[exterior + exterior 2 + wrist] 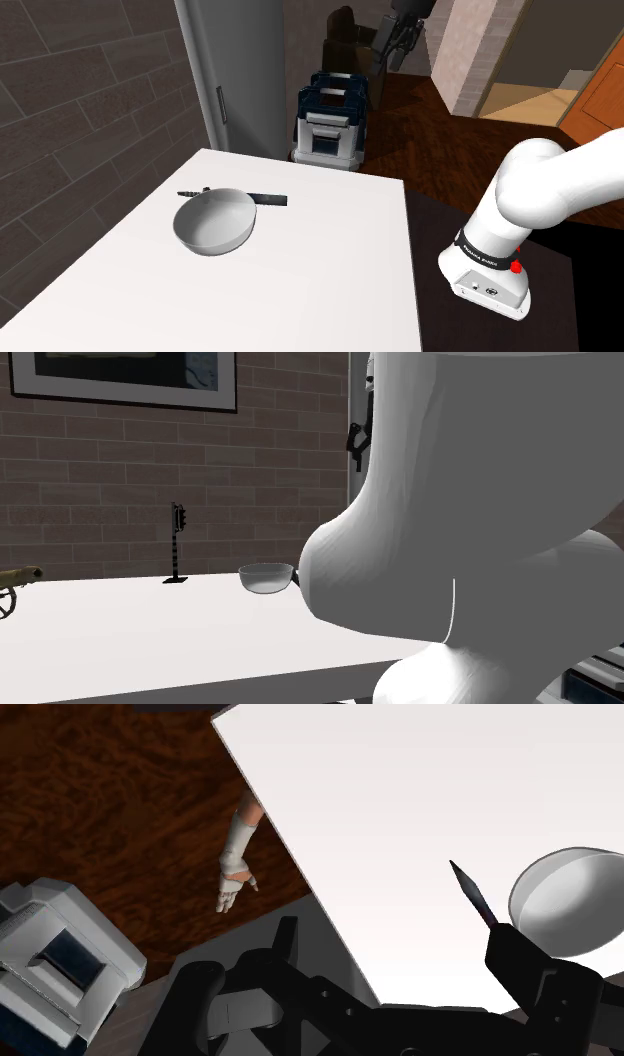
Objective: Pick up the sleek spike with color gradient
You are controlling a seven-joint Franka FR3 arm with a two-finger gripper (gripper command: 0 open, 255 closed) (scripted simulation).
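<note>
The spike (268, 200) lies flat on the white table (300, 290), directly behind the bowl (213, 222) and so close to its rim that it seems to touch. It is a thin, dark, smooth rod, and the bowl hides its middle part. On one side of the bowl its end looks knobby. On the other side it is straight and plain. In the wrist view it narrows to a sharp tip next to the bowl, and its colour passes from dark grey at the tip to a reddish purple lower down.

The bowl is round, shallow and pale grey, with a smooth, slightly shiny inside. The table top is plain and matt.

The gripper (392, 944) is high over the table's edge, well apart from the bowl. Its two black fingers stand wide apart and nothing is between them.

Beyond that table edge, away from the bowl, a pale model of a forearm and hand (236, 864) lies on the dark wooden floor (110, 814), and a boxy white and dark blue appliance (330, 122) stands there.
</note>
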